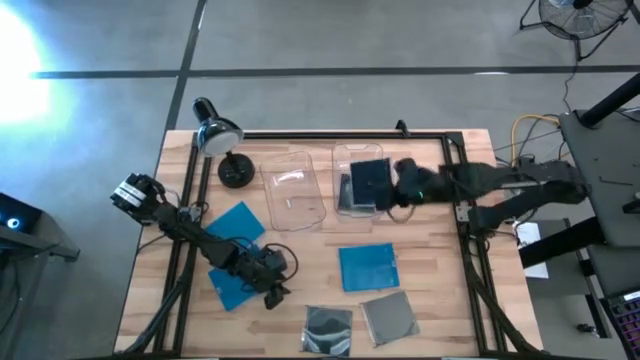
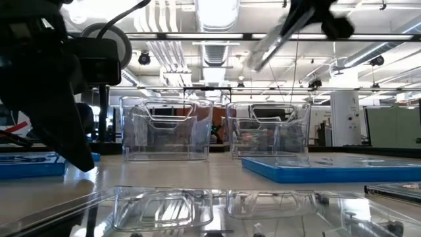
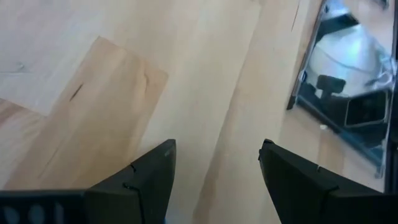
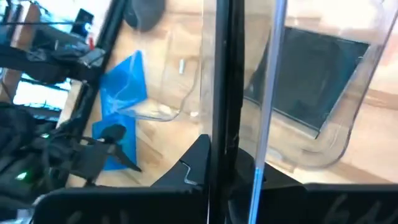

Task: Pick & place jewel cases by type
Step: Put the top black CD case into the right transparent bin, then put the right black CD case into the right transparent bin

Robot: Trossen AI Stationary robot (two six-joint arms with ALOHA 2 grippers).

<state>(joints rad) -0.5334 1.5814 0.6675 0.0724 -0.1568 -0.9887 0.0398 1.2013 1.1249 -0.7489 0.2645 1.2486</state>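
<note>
Standing on edge, gripped jewel case (image 4: 231, 81)

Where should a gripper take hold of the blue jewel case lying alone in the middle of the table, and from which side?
Probably by two opposite edges, from straight above. The blue jewel case lies flat on the table, thin, with bare wood all around it, so fingers could straddle its width. The open left gripper is nearer; the right gripper is over the right bin.

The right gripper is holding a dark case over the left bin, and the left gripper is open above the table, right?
Not the left bin. The high view shows the right gripper holding the dark case over the right bin. The left gripper is open above the table.
</note>
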